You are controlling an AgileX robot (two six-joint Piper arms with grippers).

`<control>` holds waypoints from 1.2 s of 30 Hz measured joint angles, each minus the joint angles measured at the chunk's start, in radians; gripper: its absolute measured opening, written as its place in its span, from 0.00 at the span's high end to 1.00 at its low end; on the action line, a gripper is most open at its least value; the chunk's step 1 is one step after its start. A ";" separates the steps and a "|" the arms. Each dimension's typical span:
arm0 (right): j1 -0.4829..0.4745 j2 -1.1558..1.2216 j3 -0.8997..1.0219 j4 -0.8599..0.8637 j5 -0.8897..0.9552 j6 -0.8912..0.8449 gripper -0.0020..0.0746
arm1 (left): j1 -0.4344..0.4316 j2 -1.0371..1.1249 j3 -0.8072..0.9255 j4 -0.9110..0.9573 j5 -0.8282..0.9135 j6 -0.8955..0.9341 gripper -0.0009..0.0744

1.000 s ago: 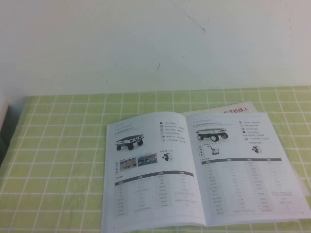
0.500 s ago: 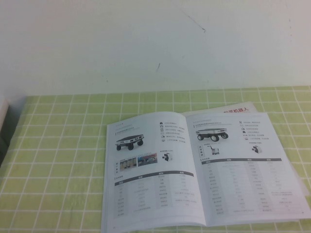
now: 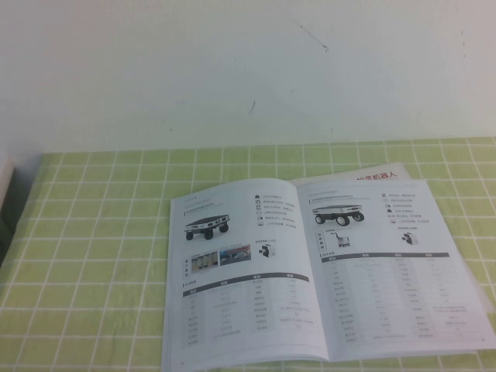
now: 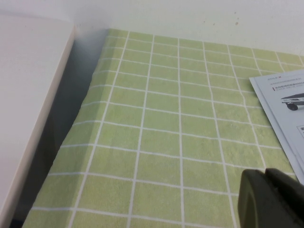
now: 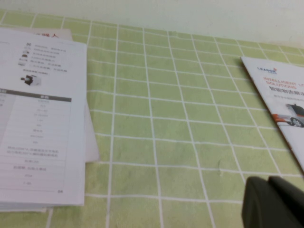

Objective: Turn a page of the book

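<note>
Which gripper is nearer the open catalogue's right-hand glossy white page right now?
Right, likely. The right gripper sits off that page's outer edge, over green checked cloth; the left gripper is beyond the facing left-hand page.

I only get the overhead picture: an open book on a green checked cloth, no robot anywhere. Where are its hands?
Observer: The left gripper hovers over the cloth, to the left of the book.
Operator: And the other one?
Observer: The right gripper is shut, holding nothing, above bare cloth to the right of the book.
Operator: Anything else out there?
Observer: A second brochure with a car photo lies further right.
</note>
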 joint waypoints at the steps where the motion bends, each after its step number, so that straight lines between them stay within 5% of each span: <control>1: 0.000 0.000 0.000 0.000 0.000 0.000 0.98 | 0.000 0.000 0.000 0.000 0.000 0.000 0.99; 27: 0.000 0.000 0.000 0.030 -0.003 0.037 0.98 | 0.000 0.000 0.000 0.019 -0.013 -0.008 0.99; 32: 0.000 0.000 0.000 0.205 -0.004 0.037 0.98 | 0.000 0.000 0.002 -0.095 -0.085 -0.093 0.99; 36: 0.000 0.000 0.006 0.578 0.000 0.094 0.98 | 0.000 0.000 0.002 -0.247 -0.175 -0.138 0.99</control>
